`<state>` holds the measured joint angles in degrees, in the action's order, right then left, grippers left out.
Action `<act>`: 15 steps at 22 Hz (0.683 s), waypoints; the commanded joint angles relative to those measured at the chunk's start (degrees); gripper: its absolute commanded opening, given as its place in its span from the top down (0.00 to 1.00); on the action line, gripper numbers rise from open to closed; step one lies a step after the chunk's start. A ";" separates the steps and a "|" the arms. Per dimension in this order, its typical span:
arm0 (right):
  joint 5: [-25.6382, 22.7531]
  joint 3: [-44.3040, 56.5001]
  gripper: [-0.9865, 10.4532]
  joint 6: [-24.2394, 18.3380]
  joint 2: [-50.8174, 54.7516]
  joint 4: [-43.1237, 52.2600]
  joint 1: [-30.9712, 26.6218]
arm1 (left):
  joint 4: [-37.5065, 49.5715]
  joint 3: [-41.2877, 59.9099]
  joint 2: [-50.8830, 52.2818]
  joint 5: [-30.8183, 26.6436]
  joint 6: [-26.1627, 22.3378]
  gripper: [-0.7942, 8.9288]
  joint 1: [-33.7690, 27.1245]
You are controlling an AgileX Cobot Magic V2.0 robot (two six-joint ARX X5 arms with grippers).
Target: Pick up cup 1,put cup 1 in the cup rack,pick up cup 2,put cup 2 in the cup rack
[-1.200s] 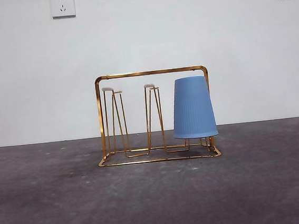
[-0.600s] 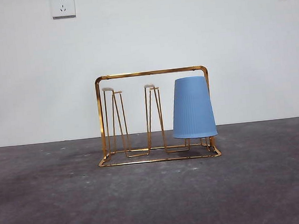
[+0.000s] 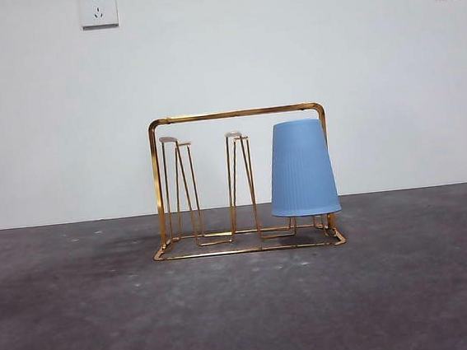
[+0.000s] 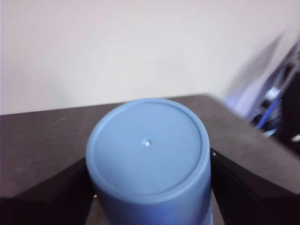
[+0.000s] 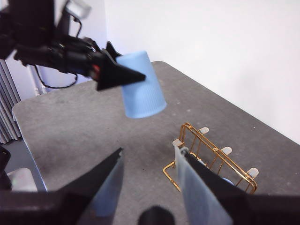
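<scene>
- Blue and ribbed, one plastic cup (image 3: pixel 301 168) already sits upside down on the end peg of the gold wire cup rack (image 3: pixel 236 114), at the right end as I see it from the front camera.
- On the same rack I count two bare hairpin pegs (image 3: pixel 239 183) further along, both upright and uncovered.
- My left gripper (image 5: pixel 110 70) is clamped on the second blue cup (image 4: pixel 149 154); in the left wrist camera the cup's closed base fills the middle of the picture, with a black jaw pressed against each side.
- From the right wrist camera I see that held cup (image 5: pixel 140 85) up in the air, tilted, mouth slanting downward, well apart from the rack (image 5: pixel 211 161) and off past the rack's far end.
- My right gripper (image 5: pixel 150 176) hangs above the grey table (image 5: pixel 70 126), jaws spread apart with nothing between them; the rack lies just beyond its fingertips.
- Neither arm shows clearly in the front camera; I see only a small dark smudge at the top edge near the left wall socket (image 3: pixel 97 8).
</scene>
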<state>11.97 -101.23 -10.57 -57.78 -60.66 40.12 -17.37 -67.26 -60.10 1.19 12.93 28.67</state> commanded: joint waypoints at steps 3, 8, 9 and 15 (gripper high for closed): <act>-0.07 0.22 0.75 -0.59 0.04 -1.20 0.00 | 1.22 0.22 -4.33 -2.73 -6.05 0.93 0.26; -0.07 0.22 0.75 -0.59 0.04 -1.53 0.00 | 3.69 0.22 -10.45 -3.82 -6.56 0.93 0.26; -0.07 0.22 0.75 -0.59 0.04 -1.53 0.00 | 4.26 0.22 -11.43 -3.82 -6.58 0.93 0.26; -0.07 0.22 0.75 -0.59 0.04 -2.16 0.00 | 8.07 0.22 -17.18 -4.00 -6.58 0.93 0.26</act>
<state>11.97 -101.23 -10.59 -57.84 -62.98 40.12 -10.31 -67.26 -76.95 -2.52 7.07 28.80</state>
